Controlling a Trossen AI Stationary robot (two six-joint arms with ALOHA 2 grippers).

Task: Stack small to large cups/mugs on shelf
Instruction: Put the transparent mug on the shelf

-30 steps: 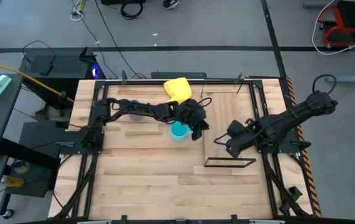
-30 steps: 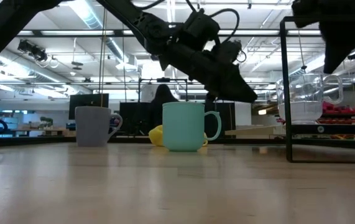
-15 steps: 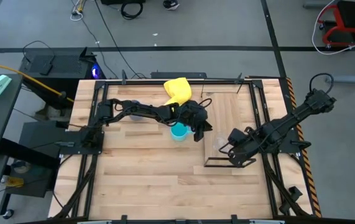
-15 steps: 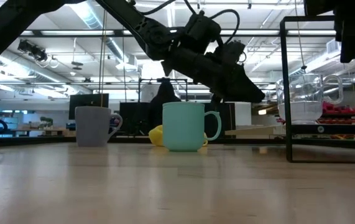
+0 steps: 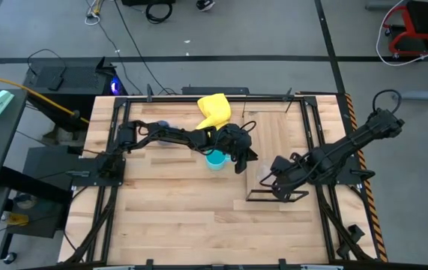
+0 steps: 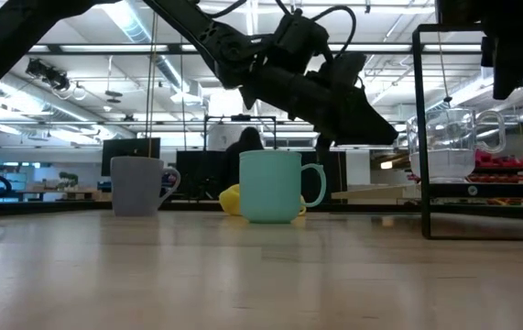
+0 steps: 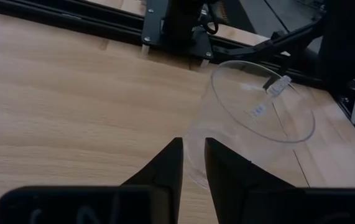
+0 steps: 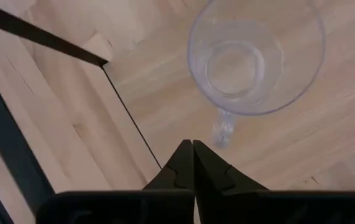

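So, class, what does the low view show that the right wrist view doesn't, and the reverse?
Only low: the grey-blue mug and cyan mug standing on the table, the left hand near the cyan one. Only right wrist: the glass cup seen from above, beyond the shut right hand. Both: that cup on the shelf.

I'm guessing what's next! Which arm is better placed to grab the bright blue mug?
Probably left: the left pincer hangs right by the cyan mug; the right pincer is shut, over the glass cup at the shelf.
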